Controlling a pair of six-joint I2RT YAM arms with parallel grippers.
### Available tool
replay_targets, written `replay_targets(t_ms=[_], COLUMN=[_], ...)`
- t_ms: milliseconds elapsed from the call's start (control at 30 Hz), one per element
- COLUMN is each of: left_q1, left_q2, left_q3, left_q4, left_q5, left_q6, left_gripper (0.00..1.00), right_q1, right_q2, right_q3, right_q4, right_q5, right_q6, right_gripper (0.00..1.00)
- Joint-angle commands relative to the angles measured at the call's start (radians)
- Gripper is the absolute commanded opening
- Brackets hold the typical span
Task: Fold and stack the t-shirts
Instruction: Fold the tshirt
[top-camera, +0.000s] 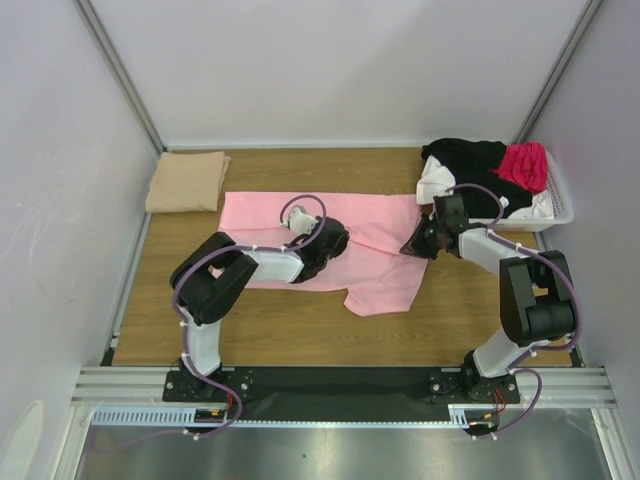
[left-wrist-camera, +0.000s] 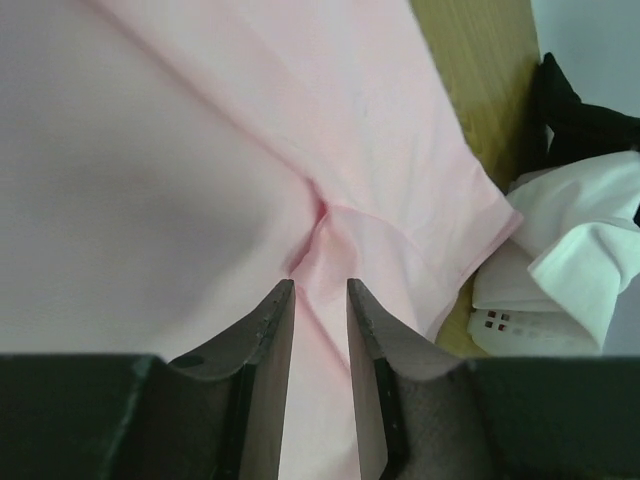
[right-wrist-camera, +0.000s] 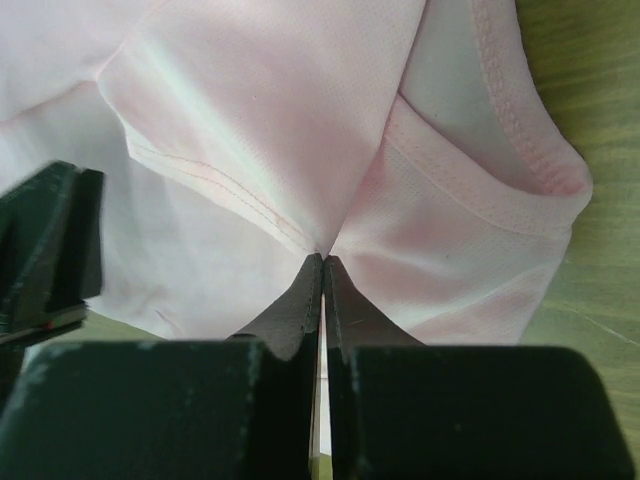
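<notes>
table (top-camera: 300, 330): wood-grain top; I see both claws low over it, the left claw toward the middle and the right claw to its right.
pink t-shirt (top-camera: 380, 270): spread flat under both claws and rumpled. It runs out to the left of the left claw, and one flap hangs toward the near edge between the two claws.
basket (top-camera: 560, 205): white plastic, in the far right corner, just beyond the right claw and well apart from the left claw.
tan t-shirt (top-camera: 187, 181): folded into a neat block at the far left, well off to the left of the left claw and clear of the pink cloth.
black t-shirt (top-camera: 465, 155): heaped in the basket, beyond the right claw.
white t-shirt (top-camera: 435, 180): spilling over the basket's left side, the nearest of the heap to the right claw.
magenta t-shirt (top-camera: 522, 162): bunched on top of the heap, beyond and to the right of the right claw.
left claw (left-wrist-camera: 320, 285): fingers a narrow way apart with a ridge of pink cloth lying between them and a pucker just ahead of the tips. I cannot tell whether they grip it.
right claw (right-wrist-camera: 322, 258): fingers pressed together, pinching the pink t-shirt where its folds gather at the tips, with the neck band (right-wrist-camera: 540, 165) just to the right.
</notes>
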Motion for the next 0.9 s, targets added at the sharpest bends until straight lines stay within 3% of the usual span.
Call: replay_targets(t_ms=[0,133,867], left_q1=[0.01,0.01,0.007], left_q2=[0.013,0.042,0.104], left_q3=[0.081,0.096,0.113], left_q4=[0.009,0.017,0.013], left_q5=[0.006,0.026,0.077], left_q6=[0.121,0.121,0.137], left_gripper=[0.33,0.38,0.41], right_q1=[-0.003,-0.003,-0.004], right_q2=[0.007,0.01,0.024], right_q3=[-0.021,-0.024,0.004], right_q4=[-0.011,-0.003,-0.001], right_q5=[-0.004,-0.008,-0.017], right_q6=[-0.023,-0.022,-0.023], right_gripper=[0.0,0.0,0.0])
